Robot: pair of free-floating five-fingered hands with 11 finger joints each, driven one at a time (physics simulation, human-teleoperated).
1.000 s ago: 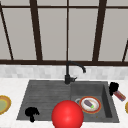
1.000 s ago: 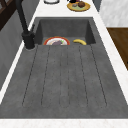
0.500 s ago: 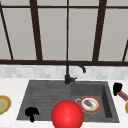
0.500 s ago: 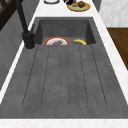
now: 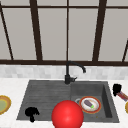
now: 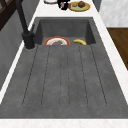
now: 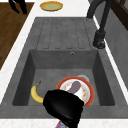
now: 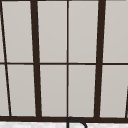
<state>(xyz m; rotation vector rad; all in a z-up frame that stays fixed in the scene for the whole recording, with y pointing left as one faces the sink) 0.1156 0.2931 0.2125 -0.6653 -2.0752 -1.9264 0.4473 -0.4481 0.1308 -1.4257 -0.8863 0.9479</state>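
Note:
My right hand (image 5: 116,89) hovers over the counter just right of the sink basin, curled round a pink and red stick-like thing (image 5: 122,96). In the right side view this hand (image 7: 64,106) is in the foreground, above the basin's near rim, with the thing's end (image 7: 60,125) below it. In the left side view the right hand (image 6: 62,4) is beside a yellow plate with food (image 6: 80,6). My left hand (image 5: 31,113) hangs with relaxed fingers over the drainboard's front left corner, holding nothing; it also shows as the left hand (image 7: 17,5) at the far end.
An orange-rimmed plate (image 5: 98,108) with a dark vegetable lies in the basin, next to a banana (image 7: 36,93). A black faucet (image 5: 68,72) stands behind the sink. A red ball (image 5: 67,115) shows at the sink's front edge. A yellow dish (image 5: 4,104) sits on the left counter.
The right hand with the stick-like thing has shifted slightly by the sink's right edge. The left hand has stayed where it was.

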